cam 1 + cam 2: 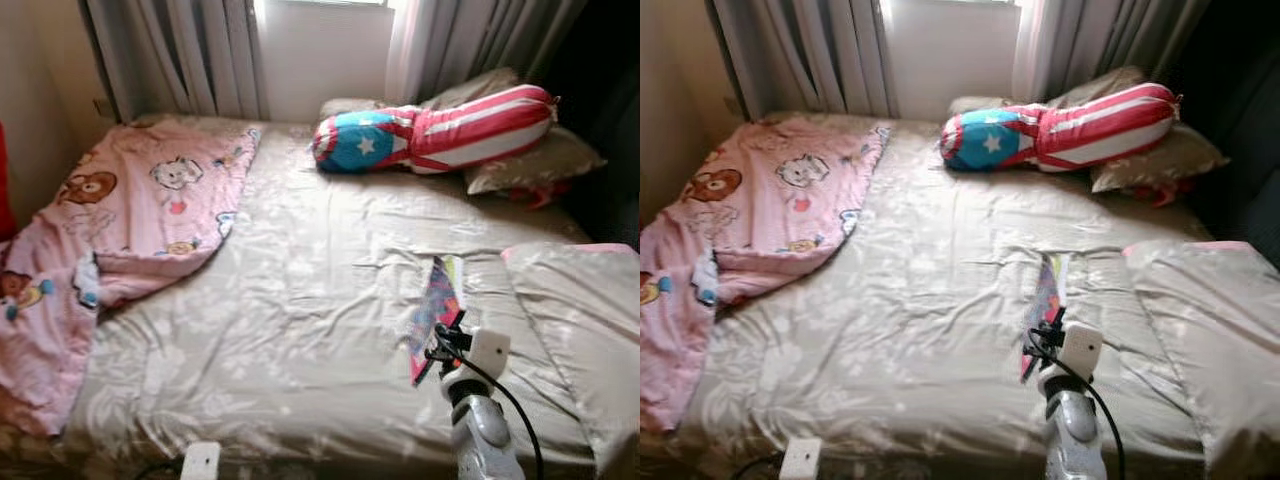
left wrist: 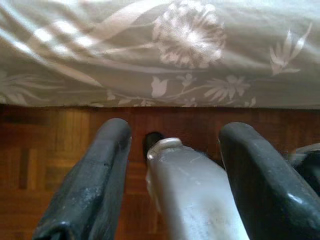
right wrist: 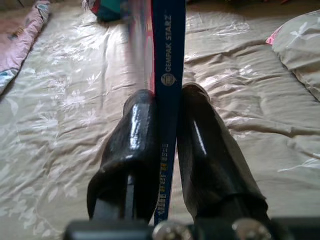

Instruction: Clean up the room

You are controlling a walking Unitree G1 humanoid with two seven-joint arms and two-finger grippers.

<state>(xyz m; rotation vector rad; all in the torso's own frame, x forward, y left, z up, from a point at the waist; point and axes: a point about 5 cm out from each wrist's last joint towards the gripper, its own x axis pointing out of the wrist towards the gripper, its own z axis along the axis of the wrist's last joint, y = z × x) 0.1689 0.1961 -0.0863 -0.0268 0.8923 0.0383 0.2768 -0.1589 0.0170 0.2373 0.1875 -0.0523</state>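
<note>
A thin colourful book point(image 1: 434, 310) is held upright on its edge above the bed point(image 1: 300, 330), over the right part of the mattress near the foot, pinched by the right gripper point(image 3: 167, 145). The right wrist view shows what the head views cannot: the book's dark blue spine with white lettering runs straight up between the two black fingers point(image 3: 135, 150), which press flat against it on both sides with no gap. From the head views the right arm point(image 1: 480, 420) rises from the lower edge of the scene, silver with a white block and a black cable at the wrist, reaching forward over the bed. The left gripper point(image 2: 175, 150) hangs low beside the bed; its wrist view shows its two black fingers spread well apart with nothing between them, above a brown wooden floor point(image 2: 50, 165) and facing the hanging edge of the bedsheet point(image 2: 160, 55). The sheet is pale grey-beige with a white flower print and lies wrinkled. A pink cartoon-print blanket point(image 1: 130, 230) is bunched along the bed's left side. At the head of the bed a red, white and blue bolster point(image 1: 440, 130) lies across beige pillows point(image 1: 530, 160), and another pillow point(image 1: 580, 320) lies at the right edge. Grey curtains point(image 1: 180, 50) hang behind.
</note>
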